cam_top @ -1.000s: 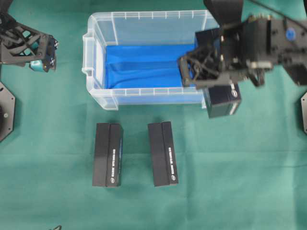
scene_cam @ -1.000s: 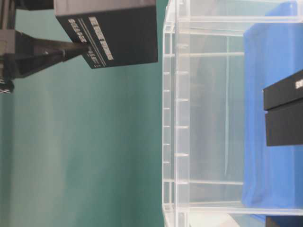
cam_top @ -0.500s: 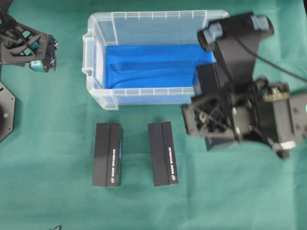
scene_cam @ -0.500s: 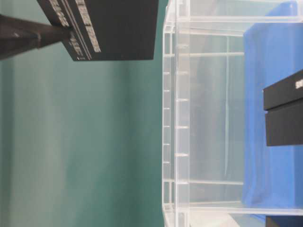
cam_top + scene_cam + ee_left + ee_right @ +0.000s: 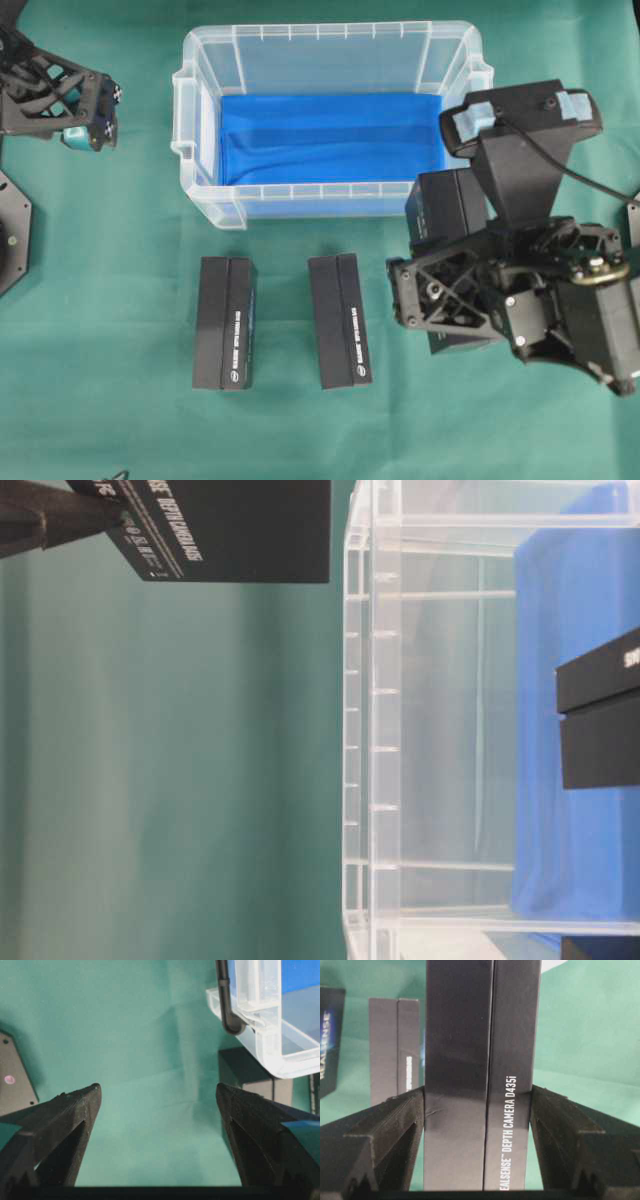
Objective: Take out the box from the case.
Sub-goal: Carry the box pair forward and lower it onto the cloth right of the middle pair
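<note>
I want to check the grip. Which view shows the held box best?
The right wrist view: the box fills it, clamped between both fingers. Overhead, the right gripper hides most of it. Table-level shows one corner. The left wrist view misses it.

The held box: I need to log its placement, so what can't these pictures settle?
- Overhead: right gripper covers most of the box.
- Table-level: box cut off by top edge.
- Right wrist: box fills the view, hiding what lies below.
</note>
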Action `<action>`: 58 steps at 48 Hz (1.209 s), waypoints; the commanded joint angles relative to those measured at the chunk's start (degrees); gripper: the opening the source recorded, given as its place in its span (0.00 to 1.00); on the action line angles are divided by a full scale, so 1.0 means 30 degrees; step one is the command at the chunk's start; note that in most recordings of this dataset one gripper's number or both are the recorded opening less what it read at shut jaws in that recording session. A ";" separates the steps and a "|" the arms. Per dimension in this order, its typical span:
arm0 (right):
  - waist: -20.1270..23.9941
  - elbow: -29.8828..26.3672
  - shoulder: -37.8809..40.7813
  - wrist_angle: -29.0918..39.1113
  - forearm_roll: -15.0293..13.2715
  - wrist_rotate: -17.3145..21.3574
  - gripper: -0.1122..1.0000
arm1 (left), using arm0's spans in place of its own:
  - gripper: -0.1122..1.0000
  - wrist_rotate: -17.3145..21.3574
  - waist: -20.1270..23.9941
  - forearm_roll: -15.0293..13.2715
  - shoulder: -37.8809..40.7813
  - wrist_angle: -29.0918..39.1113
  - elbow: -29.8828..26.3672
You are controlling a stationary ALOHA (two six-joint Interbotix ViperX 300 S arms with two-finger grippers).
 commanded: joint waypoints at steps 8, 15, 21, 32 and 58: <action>0.0088 -0.0205 0.0000 -0.0146 -0.0146 0.0059 0.69 | 0.95 -0.0059 -0.0264 0.0029 -0.0205 -0.0059 -0.0264; 0.0146 0.0469 0.0469 -0.0908 0.0293 0.0088 0.69 | 0.95 -0.0088 -0.0352 0.0000 -0.0205 -0.0059 -0.0264; 0.0264 0.1670 0.0938 -0.1875 0.0908 0.0117 0.69 | 0.95 -0.0088 -0.0381 0.0029 -0.0176 -0.0059 -0.0264; 0.0264 0.4189 0.1201 -0.4453 0.1172 0.1201 0.69 | 0.95 -0.0117 -0.0469 0.0029 -0.0176 -0.0059 -0.0264; 0.0264 0.8350 0.1201 -1.0195 0.2490 0.4189 0.69 | 0.95 -0.0234 -0.0469 0.0029 -0.0410 -0.0059 -0.0117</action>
